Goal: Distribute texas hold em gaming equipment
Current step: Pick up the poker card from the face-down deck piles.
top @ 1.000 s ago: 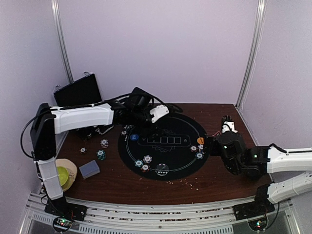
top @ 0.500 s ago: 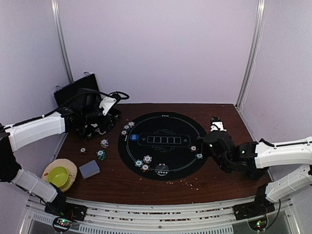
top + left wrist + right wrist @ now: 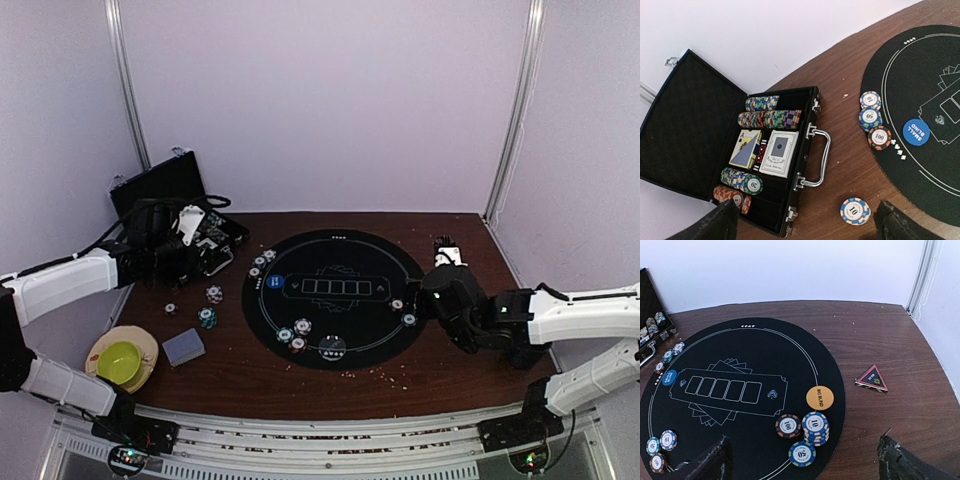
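Note:
Poker chips [image 3: 770, 118] and boxed playing cards [image 3: 780, 152] fill the open black case [image 3: 690, 115]. My left gripper [image 3: 807, 227] hangs open above the case's front edge, a loose blue chip [image 3: 855, 211] on the wood between its fingers. Three groups of chips [image 3: 870, 119] and a blue small-blind disc [image 3: 915, 132] lie on the round black mat [image 3: 740, 350]. My right gripper [image 3: 805, 465] is open and empty over the mat's right rim, facing an orange big-blind disc [image 3: 819, 397], a blue chip stack [image 3: 815, 426] and two single chips [image 3: 789, 426].
A grey-blue deck [image 3: 183, 347] and a green bowl on a plate [image 3: 122, 358] sit at the front left. Loose chips [image 3: 207, 318] lie left of the mat. A red-edged triangular marker [image 3: 871, 378] lies on the wood right of the mat. Walls close in behind and at both sides.
The left arm has swung left, from the mat's back-left edge to above the open case. The right arm has shifted a little left along the mat's rim. Both grippers stay open.

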### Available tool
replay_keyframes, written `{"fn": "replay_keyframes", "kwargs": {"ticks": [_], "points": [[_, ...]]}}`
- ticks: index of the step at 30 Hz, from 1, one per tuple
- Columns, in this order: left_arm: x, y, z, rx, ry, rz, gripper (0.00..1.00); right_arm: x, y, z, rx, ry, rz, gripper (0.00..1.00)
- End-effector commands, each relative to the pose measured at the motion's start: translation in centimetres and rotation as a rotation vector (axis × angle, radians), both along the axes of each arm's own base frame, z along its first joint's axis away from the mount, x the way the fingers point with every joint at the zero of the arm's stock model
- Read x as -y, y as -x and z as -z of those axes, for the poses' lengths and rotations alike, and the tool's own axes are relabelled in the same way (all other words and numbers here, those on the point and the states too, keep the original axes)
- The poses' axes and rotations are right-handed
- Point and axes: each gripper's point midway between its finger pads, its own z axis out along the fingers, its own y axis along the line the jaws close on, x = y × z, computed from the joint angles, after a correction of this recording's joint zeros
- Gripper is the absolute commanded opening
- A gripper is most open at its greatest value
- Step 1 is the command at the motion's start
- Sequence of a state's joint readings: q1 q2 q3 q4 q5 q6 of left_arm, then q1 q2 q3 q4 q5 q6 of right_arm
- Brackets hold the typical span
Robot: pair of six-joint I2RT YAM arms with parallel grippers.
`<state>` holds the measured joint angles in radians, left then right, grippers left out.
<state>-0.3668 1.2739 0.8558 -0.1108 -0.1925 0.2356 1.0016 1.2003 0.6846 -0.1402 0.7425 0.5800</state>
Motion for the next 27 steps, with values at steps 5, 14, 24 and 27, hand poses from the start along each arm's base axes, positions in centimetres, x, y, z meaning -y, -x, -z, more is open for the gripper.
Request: {"fn": "replay_keyframes", "kwargs": {"ticks": [5,14,24,27], "points": [[-0.8,-0.9,-0.8,0.027,0.061,-0.006,0.98,-0.4,0.2,0.0,-0.004,-0.026,-0.033,1.0],[0.6,3.6,2.3,-0.165,-0.048,0.3,0.98,-0.8,0.3,0.3,-0.018,-0.024,-0.05,1.0],[-1.9,9.4,6.3,-0.361,-0.259,0.433,0.98,-1.3,0.4,0.5,-0.025,-0.035,-0.077,1.0],[-2.5,11.7,7.9,-0.464,-0.306,0.485,0.98,-1.5,0.4,0.7,-0.031,-0.033,-0.081,1.0]]}}
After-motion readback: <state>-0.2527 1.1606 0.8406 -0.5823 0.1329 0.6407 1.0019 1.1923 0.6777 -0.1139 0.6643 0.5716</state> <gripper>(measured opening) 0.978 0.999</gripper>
